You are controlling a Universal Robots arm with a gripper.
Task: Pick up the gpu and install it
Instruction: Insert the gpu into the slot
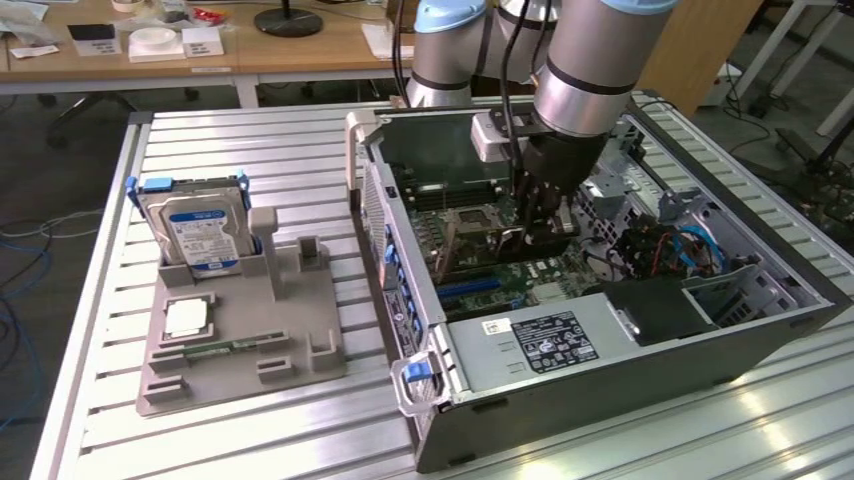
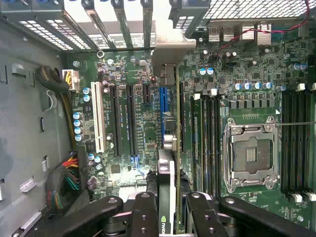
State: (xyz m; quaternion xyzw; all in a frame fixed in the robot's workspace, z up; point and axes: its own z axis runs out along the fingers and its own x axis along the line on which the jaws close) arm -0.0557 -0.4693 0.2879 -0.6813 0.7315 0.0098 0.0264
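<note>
- GPU, a thin flat card with a silvery metal bracket (image 2: 168,173), stands edge-on, pinched between the black gripper (image 2: 171,217) fingers.
- Card runs just beside the long blue slot (image 2: 162,103) on the green motherboard (image 2: 247,84).
- Motherboard lies inside the open grey computer case (image 1: 601,380).

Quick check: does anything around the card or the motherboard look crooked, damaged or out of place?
Nothing stands out. The gpu sits upright in the end effector's grip, its edge running parallel to the blue slot beside it, bracket at the rear openings. The CPU socket is empty, but looks intact.
</note>
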